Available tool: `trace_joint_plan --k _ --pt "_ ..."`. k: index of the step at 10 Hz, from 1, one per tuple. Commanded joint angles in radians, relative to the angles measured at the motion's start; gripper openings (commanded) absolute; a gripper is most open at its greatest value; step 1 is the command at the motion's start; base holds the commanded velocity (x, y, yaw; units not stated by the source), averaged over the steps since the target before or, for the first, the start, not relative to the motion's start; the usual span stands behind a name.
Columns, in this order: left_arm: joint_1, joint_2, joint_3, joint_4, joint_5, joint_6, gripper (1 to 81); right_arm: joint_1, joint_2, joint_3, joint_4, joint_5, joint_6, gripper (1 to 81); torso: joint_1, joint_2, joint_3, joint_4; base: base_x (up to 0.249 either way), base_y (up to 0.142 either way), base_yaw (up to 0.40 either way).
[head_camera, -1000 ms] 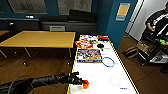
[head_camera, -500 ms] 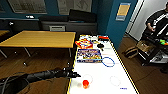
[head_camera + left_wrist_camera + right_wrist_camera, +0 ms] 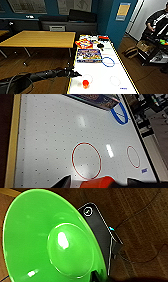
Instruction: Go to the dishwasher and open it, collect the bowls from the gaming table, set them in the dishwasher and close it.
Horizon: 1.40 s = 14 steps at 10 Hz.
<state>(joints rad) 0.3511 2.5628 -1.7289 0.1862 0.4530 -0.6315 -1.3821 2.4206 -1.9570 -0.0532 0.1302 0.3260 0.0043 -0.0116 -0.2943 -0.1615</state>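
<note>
Green bowl [image 3: 50, 245]: fills right wrist view, floor beneath; light, stiff, slick plastic; take by rim.
Right end effector: state not discernible.
Left end effector [image 3: 76, 74]: over gaming table [image 3: 100, 72] edge, beside orange piece [image 3: 85, 83]; opening unclear.

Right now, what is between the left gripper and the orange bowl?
In the head view, just bare white table top lies between the left gripper and the orange bowl.
</note>
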Motion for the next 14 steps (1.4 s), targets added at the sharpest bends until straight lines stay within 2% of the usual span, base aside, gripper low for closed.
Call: trace_joint_plan --k 1,7,12,14 --pt "-0.137 0.025 -0.012 -0.002 0.021 0.001 81.1 0.033 -0.049 0.008 -0.014 -0.054 -0.001 1.0 0.000 0.000 0.000 0.000 0.000 0.000 0.000" --pt "-0.094 0.079 -0.047 -0.002 0.019 0.010 81.1 0.034 -0.045 0.006 -0.014 -0.055 -0.001 1.0 0.000 0.000 0.000 0.000 0.000 0.000 0.000" --pt "-0.068 0.096 -0.054 0.012 0.016 0.012 81.1 0.037 -0.044 0.008 -0.014 -0.054 -0.001 1.0 0.000 0.000 0.000 0.000 0.000 0.000 0.000" --pt "-0.054 0.097 -0.057 0.030 0.012 0.009 81.1 0.040 -0.039 0.007 -0.014 -0.055 -0.001 1.0 0.000 0.000 0.000 0.000 0.000 0.000 0.000"
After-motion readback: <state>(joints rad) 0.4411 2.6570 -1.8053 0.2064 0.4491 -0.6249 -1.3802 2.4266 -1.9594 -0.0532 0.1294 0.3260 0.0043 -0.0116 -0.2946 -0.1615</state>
